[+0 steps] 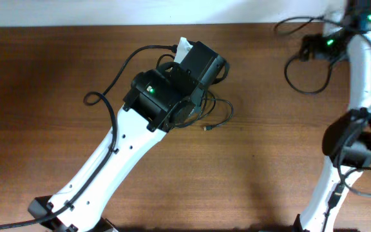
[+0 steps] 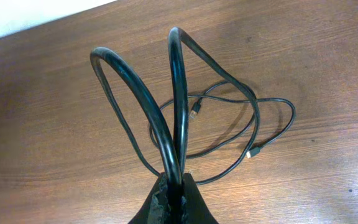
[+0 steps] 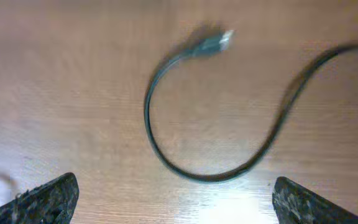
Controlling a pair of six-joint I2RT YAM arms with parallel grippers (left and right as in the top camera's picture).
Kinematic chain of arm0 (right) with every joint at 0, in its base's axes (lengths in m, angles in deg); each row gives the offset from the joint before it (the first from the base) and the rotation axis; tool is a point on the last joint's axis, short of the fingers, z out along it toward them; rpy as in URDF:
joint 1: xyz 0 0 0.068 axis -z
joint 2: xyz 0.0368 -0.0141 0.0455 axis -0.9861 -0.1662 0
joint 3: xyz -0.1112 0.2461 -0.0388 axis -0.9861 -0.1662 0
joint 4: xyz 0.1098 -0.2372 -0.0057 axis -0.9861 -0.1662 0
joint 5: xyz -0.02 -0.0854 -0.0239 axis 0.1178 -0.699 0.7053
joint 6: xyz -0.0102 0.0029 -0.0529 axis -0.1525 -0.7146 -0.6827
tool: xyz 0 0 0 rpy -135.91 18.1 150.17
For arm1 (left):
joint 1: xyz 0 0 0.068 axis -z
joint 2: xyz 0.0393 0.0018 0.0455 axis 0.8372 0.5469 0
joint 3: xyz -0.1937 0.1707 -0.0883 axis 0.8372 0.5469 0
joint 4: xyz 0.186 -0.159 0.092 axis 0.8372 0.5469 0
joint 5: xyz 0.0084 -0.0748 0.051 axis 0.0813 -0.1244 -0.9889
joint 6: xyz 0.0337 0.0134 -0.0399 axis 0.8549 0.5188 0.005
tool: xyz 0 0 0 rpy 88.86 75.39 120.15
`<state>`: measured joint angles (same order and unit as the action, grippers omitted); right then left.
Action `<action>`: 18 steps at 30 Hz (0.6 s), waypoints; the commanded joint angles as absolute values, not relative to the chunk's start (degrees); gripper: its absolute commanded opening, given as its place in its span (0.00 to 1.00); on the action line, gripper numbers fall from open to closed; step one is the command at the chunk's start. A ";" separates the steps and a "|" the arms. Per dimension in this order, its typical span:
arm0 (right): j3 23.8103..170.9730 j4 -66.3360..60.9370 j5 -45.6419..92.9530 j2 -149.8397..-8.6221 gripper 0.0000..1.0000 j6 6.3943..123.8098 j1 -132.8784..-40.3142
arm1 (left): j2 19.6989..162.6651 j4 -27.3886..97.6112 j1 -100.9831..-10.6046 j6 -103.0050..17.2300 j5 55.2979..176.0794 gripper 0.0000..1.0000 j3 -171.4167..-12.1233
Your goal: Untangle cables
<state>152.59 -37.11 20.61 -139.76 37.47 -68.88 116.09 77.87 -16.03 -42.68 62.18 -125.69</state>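
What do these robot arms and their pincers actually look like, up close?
Both the left arm and the right arm are white tubes with bulky black joint housings, each showing a small green light. A thick black cable runs along each. The left gripper and right gripper have black fingers with rough, grainy surfaces.

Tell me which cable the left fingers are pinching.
The cable arching up in two tall loops, clamped between the left fingers; the other cable lies flat on the table.
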 commanded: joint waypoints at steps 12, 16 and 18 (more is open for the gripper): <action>127.41 -26.10 21.42 -140.73 0.79 39.44 -68.51 | 115.32 78.44 -15.96 -42.83 61.09 0.00 -125.60; 127.32 -24.74 21.35 -140.73 0.04 39.42 -68.51 | 115.30 78.77 -15.96 -42.83 61.09 0.00 -125.60; 127.32 -23.08 21.28 -140.73 0.04 39.38 -68.31 | 115.32 78.99 -15.96 -42.83 61.09 0.00 -125.60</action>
<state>127.96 -24.33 20.83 -140.94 39.31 -68.49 116.09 78.73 -16.03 -42.68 62.12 -125.69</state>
